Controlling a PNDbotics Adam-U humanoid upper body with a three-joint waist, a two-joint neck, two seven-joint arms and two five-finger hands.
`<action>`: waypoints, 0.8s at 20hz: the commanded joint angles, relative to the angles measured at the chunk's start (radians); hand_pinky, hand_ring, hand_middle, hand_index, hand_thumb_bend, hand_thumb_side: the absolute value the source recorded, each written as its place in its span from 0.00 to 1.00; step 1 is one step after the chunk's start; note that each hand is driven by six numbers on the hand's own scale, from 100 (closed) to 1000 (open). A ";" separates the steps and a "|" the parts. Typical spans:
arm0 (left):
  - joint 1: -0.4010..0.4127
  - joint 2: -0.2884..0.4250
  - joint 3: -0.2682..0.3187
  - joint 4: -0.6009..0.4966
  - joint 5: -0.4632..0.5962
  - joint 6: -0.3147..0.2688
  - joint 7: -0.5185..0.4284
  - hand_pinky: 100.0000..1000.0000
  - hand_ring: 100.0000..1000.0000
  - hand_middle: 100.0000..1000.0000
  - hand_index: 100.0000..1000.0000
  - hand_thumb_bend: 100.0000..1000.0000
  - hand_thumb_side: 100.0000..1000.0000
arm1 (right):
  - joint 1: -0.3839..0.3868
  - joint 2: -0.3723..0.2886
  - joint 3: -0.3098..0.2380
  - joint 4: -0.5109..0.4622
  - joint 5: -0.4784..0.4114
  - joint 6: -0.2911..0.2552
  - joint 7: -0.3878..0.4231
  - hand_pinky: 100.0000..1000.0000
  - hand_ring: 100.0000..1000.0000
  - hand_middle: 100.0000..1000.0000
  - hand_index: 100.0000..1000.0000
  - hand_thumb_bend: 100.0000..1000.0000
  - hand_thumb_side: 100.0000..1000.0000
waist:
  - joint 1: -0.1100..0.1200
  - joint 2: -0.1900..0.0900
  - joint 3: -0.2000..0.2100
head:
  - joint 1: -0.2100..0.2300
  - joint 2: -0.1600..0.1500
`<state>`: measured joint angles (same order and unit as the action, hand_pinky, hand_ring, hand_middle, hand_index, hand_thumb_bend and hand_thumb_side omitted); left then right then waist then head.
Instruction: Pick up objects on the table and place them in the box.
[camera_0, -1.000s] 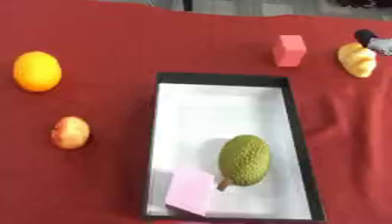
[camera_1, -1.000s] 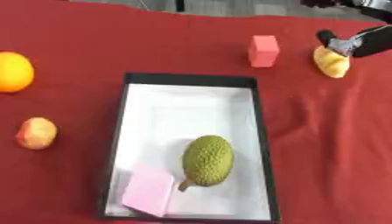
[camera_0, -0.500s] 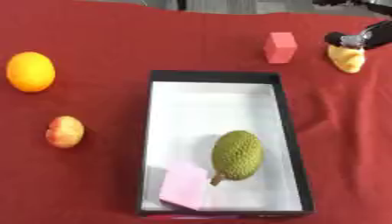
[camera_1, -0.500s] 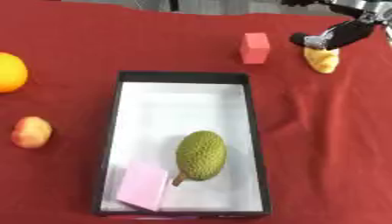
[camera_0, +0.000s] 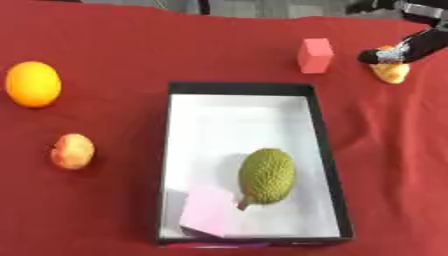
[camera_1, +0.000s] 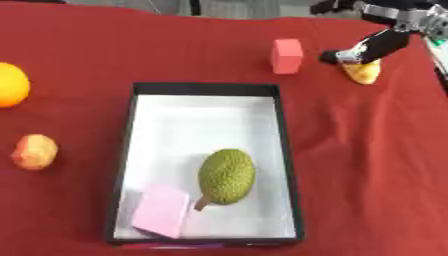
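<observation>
right hand (camera_1: 372, 47) at the yellow pastry (camera_1: 362, 71), far right of the table.
we saw its fingertips above the pastry's top; we could not tell their curl. the box (camera_1: 289, 150) held a green fruit (camera_1: 227, 176) and pink block (camera_1: 160, 210).

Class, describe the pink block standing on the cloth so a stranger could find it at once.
Start at the black box with the white floor. Just beyond its far right corner, on the red cloth, stands the pink block. Unlike the rounded yellowish item to its right, it is square-edged.

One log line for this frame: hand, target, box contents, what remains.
right hand reaching over yellow pastry | box: green durian, pink block | left out: orange, peach, red block
</observation>
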<state>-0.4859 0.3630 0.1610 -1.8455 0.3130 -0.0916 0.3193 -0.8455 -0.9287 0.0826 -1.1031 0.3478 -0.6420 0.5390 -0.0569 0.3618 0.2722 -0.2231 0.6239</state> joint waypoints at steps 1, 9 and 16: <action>-0.013 0.021 0.015 -0.031 -0.016 -0.009 0.035 0.72 0.77 0.64 0.76 0.00 0.62 | -0.024 -0.021 0.001 -0.029 0.021 -0.265 0.229 0.93 0.92 0.87 0.96 0.39 0.66 | 0.005 -0.031 0.003 | -0.008 0.003; -0.030 0.002 0.022 -0.062 -0.051 -0.015 0.107 0.73 0.77 0.63 0.76 0.00 0.62 | -0.035 -0.014 0.006 -0.013 0.090 -0.265 0.155 0.92 0.91 0.86 0.96 0.39 0.68 | 0.002 -0.017 0.026 | -0.028 -0.005; -0.036 -0.006 0.019 -0.078 -0.064 -0.016 0.136 0.72 0.77 0.62 0.76 0.00 0.62 | -0.041 -0.008 0.007 0.003 0.156 -0.265 0.108 0.92 0.91 0.83 0.96 0.39 0.72 | 0.000 -0.004 0.037 | -0.040 -0.008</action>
<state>-0.5088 0.3433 0.1730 -1.9036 0.2536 -0.1073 0.4503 -0.8668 -0.9138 0.0949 -1.0997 0.4900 -0.7149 0.4661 -0.0591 0.3761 0.3101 -0.2580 0.6227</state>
